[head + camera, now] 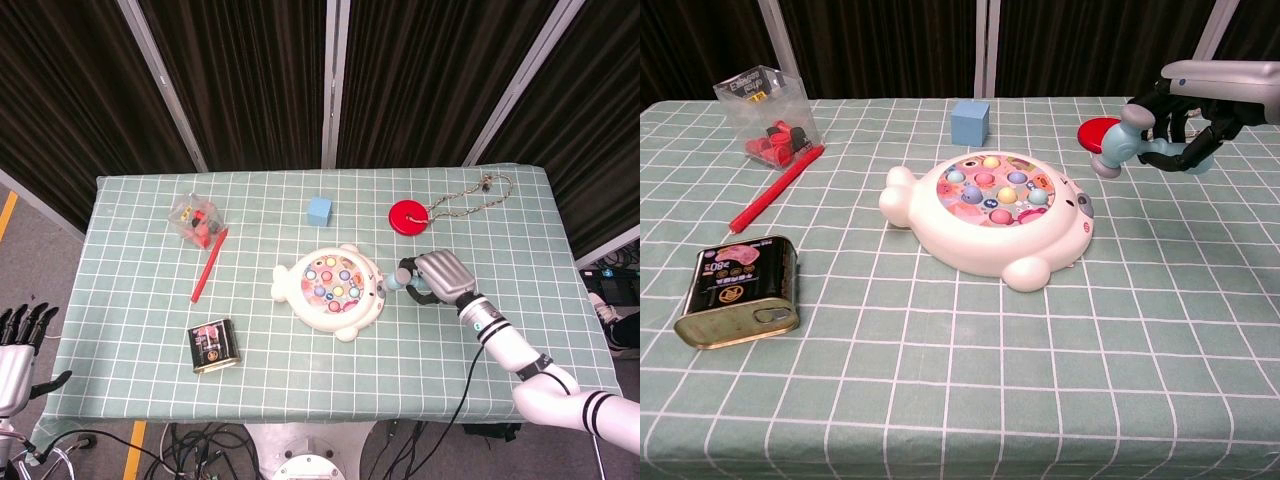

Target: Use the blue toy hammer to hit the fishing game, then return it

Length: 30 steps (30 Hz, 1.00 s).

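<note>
Chest view shows the right hand [1195, 110] wrapped around the hammer [1118, 142], raised just right of the game [990, 215], so I'd swing down gently onto its top.

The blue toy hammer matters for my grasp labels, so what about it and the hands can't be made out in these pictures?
- Blue toy hammer: handle partly hidden by the right hand; part of it shows past the fingers in the chest view.
- Right hand: cut off by the chest view's right edge.
- Left hand: cut by the head view's left edge, small; absent from the chest view.
- Fishing game: pieces too small in the head view.
</note>
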Motion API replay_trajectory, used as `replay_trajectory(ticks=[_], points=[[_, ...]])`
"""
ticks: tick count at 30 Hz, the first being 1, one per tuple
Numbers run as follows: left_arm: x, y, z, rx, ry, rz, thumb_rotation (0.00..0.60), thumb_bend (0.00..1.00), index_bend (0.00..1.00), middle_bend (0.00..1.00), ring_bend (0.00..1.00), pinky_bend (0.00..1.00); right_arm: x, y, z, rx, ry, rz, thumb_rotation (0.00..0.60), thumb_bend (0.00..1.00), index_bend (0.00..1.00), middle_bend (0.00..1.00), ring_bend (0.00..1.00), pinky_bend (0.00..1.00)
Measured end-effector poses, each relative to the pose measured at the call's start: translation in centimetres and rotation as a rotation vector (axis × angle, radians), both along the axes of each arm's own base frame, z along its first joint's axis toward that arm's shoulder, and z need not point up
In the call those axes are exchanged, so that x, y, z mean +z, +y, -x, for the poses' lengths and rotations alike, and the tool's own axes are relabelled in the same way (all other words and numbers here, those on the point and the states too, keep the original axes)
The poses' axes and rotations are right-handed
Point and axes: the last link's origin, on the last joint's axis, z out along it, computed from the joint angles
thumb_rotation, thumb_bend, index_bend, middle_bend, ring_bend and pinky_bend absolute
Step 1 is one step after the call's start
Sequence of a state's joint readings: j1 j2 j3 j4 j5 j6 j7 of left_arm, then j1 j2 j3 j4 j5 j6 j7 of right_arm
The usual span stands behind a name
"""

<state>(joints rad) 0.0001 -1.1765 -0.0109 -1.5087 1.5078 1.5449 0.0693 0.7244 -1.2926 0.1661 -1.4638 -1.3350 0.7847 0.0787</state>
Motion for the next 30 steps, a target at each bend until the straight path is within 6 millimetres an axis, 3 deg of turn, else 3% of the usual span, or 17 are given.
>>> replay_trajectory(ticks=[8, 19, 30], points=[[0.0, 0.0, -0.1, -0.002, 0.001, 0.004, 0.6, 0.06, 0.11, 0.08, 0.0, 0.0, -2.5, -0.5, -2.7, 0.002, -0.05, -0.007, 0.6, 0.68, 0.73, 0.68, 0.53, 0.66], [-0.1, -0.1, 0.2, 0.003, -0.004, 0.004, 0.6, 0.06, 0.12, 0.08, 0.0, 0.0, -3.8, -2.0, -5.7, 0.049, 0.088, -0.046, 0.6, 0.67, 0.73, 0.68, 0.53, 0.67], [0.0, -0.3, 0.3, 0.002, -0.005, -0.001, 0.6, 0.06, 0.12, 0.08, 0.0, 0.0, -4.6, -1.6, -6.4, 0.033, 0.199, -0.104, 0.6, 0.68, 0.73, 0.68, 0.53, 0.67]])
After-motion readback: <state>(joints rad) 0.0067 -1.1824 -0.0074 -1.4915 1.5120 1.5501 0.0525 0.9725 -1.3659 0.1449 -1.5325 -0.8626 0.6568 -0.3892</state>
